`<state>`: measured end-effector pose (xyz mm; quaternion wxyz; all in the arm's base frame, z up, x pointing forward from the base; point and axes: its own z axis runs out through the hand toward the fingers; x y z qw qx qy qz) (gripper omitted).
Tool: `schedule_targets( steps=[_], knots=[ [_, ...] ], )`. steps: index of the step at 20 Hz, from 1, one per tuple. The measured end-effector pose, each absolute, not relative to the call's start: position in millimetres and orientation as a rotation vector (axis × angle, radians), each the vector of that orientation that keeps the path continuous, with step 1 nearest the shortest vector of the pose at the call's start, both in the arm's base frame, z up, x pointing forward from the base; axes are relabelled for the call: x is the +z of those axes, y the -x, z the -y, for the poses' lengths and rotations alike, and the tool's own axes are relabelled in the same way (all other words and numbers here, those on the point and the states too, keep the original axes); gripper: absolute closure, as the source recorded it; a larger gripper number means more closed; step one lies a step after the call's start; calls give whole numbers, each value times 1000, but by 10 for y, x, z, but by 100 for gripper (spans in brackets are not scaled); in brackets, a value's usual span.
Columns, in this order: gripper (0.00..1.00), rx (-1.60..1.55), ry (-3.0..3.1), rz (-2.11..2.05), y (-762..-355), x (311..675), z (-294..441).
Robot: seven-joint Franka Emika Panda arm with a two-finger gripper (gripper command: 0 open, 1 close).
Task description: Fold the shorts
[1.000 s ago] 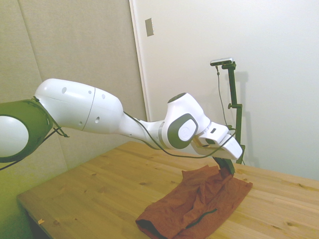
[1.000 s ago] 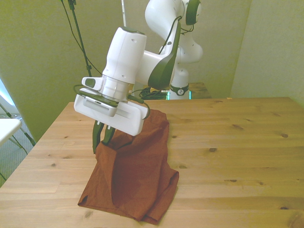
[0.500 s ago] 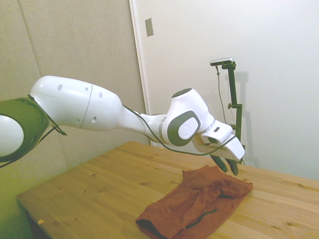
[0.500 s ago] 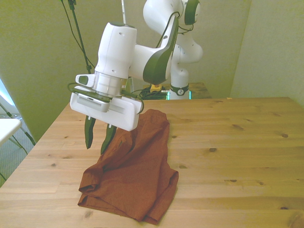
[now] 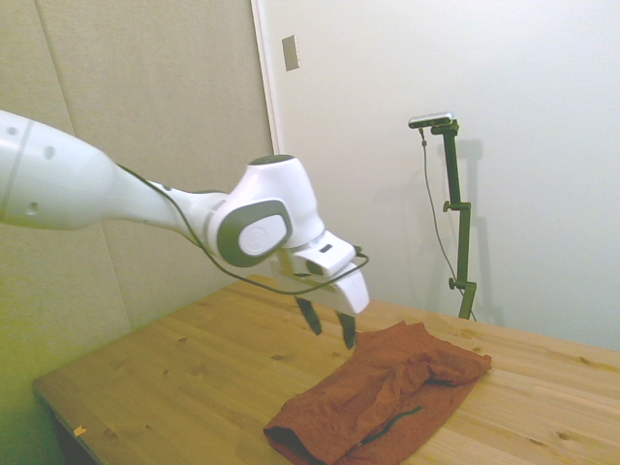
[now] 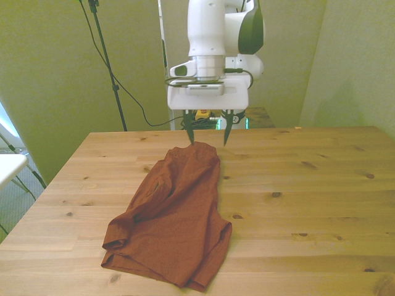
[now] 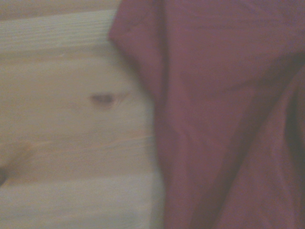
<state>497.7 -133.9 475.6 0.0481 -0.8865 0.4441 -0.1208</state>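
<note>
The rust-orange shorts (image 6: 176, 213) lie folded and wrinkled on the wooden table (image 6: 308, 203), running from the middle toward the near edge at the front view's left. In the side view the shorts (image 5: 387, 392) show a dark zipper line near their near end. My gripper (image 6: 208, 132) hangs open above the far end of the shorts, holding nothing, its dark fingers (image 5: 347, 329) apart and clear of the cloth. The wrist view shows the shorts' edge (image 7: 228, 124) against bare wood, blurred.
Bare table boards (image 6: 321, 179) stretch across the front view's right. A black cable and a thin stand (image 6: 108, 61) rise behind the table's far corner at the front view's left. A white surface (image 6: 9, 165) pokes in at the left edge.
The gripper let go of the shorts' corner, rose and swung back to the far end of the cloth. The lifted part of the shorts has dropped flat onto the pile.
</note>
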Motion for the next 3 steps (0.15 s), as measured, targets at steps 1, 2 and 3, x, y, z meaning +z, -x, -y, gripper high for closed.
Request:
schedule_targets(
  steps=[1,2,3],
  knots=[
    [0,-361,2709,-1334,-4816,4750,1229],
    [0,-354,2714,-1316,-4636,4731,1125],
    [0,-346,2722,-1298,-4461,4697,1026]
  ],
)
